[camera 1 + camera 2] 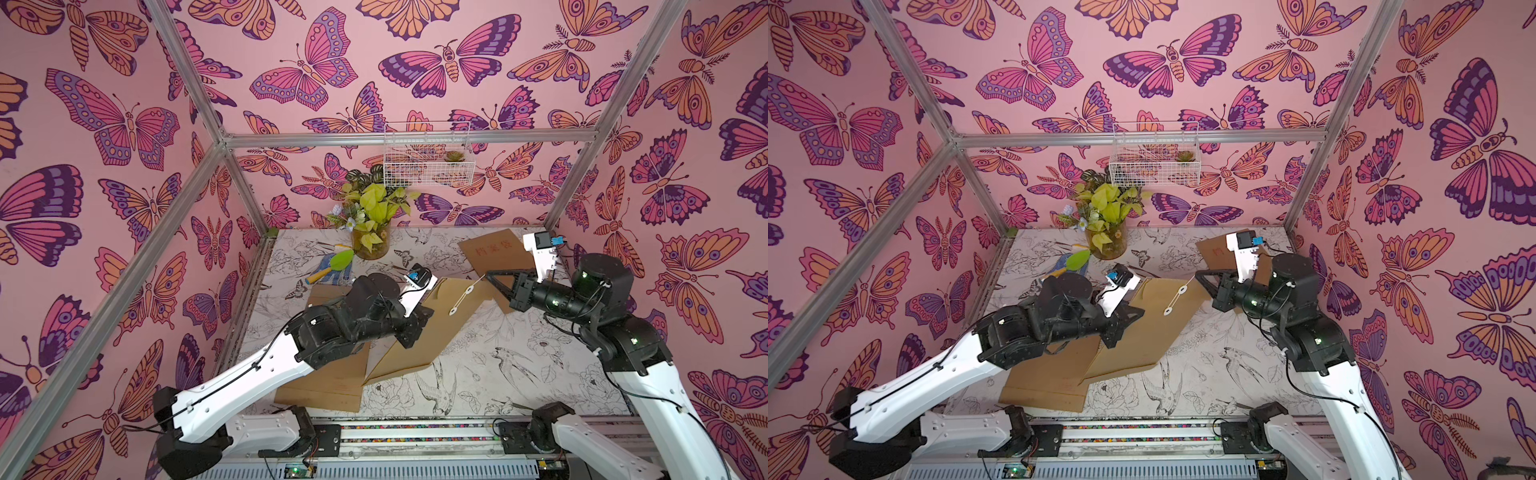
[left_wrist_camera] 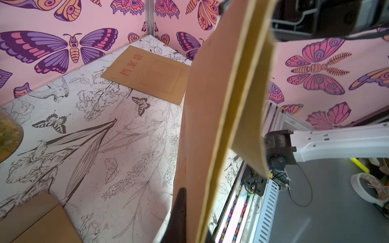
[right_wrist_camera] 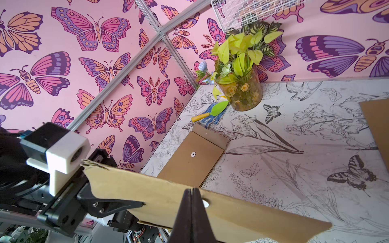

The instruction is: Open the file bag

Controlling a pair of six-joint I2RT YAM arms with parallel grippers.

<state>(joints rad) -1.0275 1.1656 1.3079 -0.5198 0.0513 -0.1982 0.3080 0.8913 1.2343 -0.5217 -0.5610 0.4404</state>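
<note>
A brown paper file bag (image 1: 419, 332) hangs tilted above the table in both top views, its flap end pointing to the back right. My left gripper (image 1: 422, 316) is shut on the bag's left edge; in the left wrist view one dark finger (image 2: 180, 210) lies flat against the bag (image 2: 210, 109). A white string (image 1: 467, 293) runs from a white disc on the flap to my right gripper (image 1: 487, 274), which is shut on the string's end. In the right wrist view the right gripper (image 3: 192, 192) has its jaws pressed together just in front of the flap (image 3: 242, 216), beside a white disc (image 3: 205, 203).
A second brown bag (image 1: 328, 382) lies flat under the left arm. A third bag (image 1: 494, 253) with red characters lies at the back right. A glass vase of plants (image 1: 370, 243) and a trowel on a glove (image 1: 332, 266) stand at the back. A wire basket (image 1: 428, 158) hangs on the wall.
</note>
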